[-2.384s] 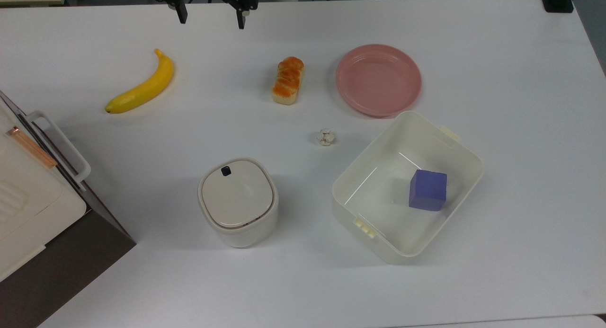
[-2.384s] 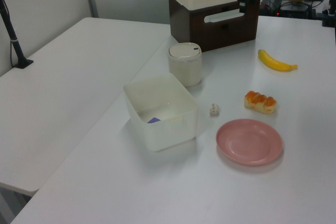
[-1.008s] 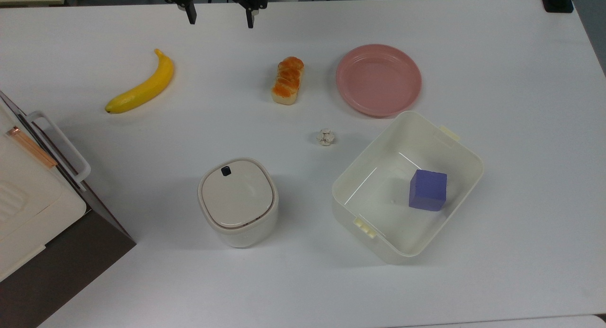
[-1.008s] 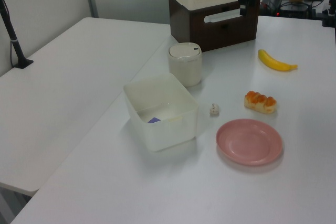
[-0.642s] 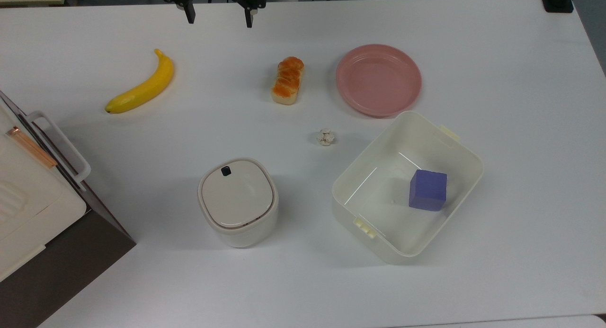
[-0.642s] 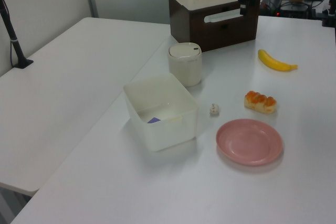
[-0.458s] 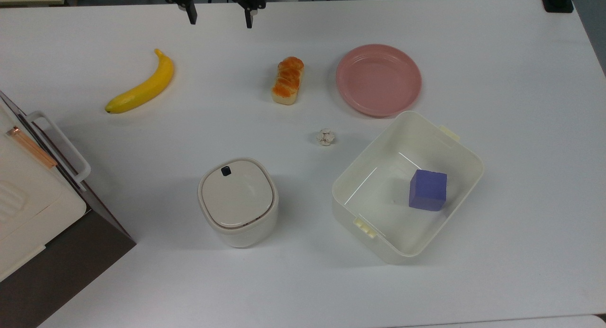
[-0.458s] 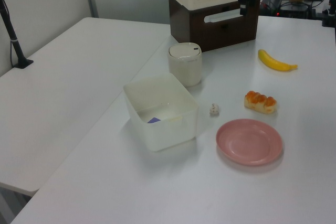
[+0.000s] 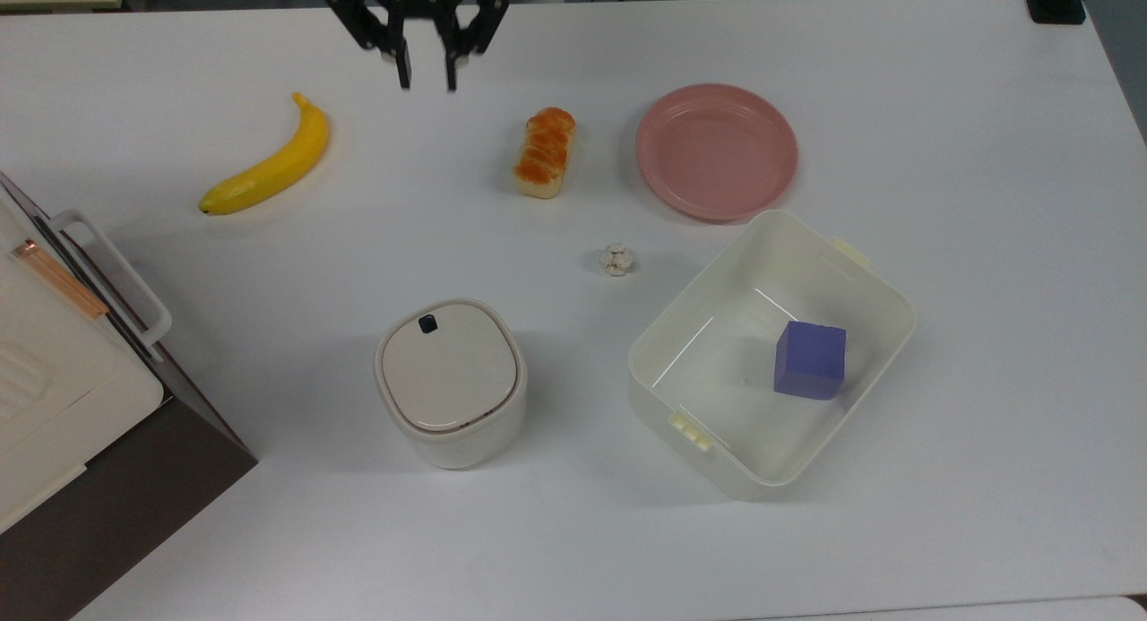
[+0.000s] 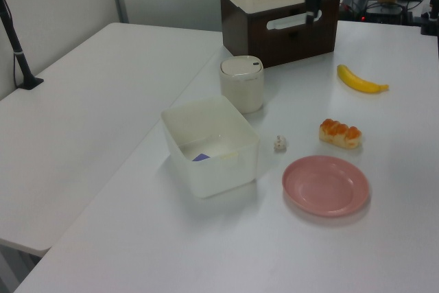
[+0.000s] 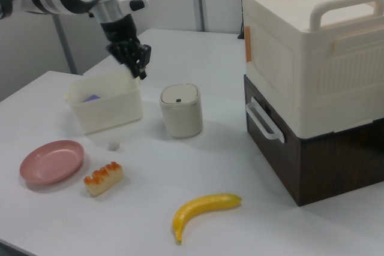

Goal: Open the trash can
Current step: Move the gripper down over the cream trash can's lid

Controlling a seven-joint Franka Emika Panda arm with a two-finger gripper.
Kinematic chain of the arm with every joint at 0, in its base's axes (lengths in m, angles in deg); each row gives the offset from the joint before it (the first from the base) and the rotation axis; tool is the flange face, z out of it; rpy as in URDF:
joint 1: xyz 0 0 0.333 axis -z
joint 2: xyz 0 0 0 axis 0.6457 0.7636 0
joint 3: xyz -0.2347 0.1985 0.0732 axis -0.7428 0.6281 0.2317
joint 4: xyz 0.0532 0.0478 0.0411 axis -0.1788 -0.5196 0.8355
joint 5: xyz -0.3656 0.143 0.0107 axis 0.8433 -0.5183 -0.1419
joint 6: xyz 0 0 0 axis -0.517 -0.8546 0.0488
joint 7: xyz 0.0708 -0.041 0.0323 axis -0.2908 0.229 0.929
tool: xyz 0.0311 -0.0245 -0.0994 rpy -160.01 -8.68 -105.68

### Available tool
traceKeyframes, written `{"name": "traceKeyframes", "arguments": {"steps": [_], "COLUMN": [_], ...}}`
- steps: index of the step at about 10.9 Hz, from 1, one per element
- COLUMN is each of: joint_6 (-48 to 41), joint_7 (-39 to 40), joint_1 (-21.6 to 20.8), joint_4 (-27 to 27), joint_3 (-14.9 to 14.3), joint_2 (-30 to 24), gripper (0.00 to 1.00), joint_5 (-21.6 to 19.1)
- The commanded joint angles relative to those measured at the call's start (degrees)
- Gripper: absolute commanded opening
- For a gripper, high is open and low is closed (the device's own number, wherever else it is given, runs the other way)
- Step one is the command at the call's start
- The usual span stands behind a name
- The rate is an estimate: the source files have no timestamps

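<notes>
the small cream-white rounded-square plastic trash can (image 9: 451,383) stands in the lower middle of the top view, on the white tabletop (image 9: 941,137), its flat beige hinged lid (image 9: 449,366) closed and level. the small black push button (image 9: 427,323) sits at the lid's upper-left corner in the top view, on the side facing the arm, so it looks reachable from above with a straight descent. the black two-finger claw (image 9: 426,76) hangs at the top centre of the top view, well apart from the trash can, its fingers (image 9: 404,73) pointing down with only a narrow gap between them, holding nothing. that near-closed posture suits the job as a judgement: a button wants a poke from a compact tip, not a grasp. the task looks barely begun, the approach being the step in hand. around the route lie a yellow banana (image 9: 267,163) at upper left, a glazed orange bread roll (image 9: 544,151) and a round pink plate (image 9: 717,150) at upper middle and right, and a small crumpled white ball (image 9: 616,259) near the centre; none blocks a direct line to the button. the larger cream rectangular open tub (image 9: 865,280) with a purple cube (image 9: 810,359) inside stands just to the right of the trash can, and a cream box on a dark brown base (image 9: 54,397) fills the lower-left corner.
</notes>
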Motion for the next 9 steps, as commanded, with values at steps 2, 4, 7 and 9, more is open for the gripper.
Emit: {"name": "traceKeyframes", "arguments": {"steps": [2,4,7,9], "joint_6": [20.02,26.10,26.39,26.04], "joint_7": [-30.51,-44.57,-52.38,-52.56], "joint_1": [-0.47,-0.47,-3.02,-3.81], "joint_4": [-0.72,-0.29,2.08,2.09], "joint_3": [0.31,1.10,1.10,1.19], "joint_2": [4.74,7.73,14.84,17.48], "gripper": [0.00,0.00,0.00,0.00], "joint_5": [8.61,17.02,28.92,31.73]}}
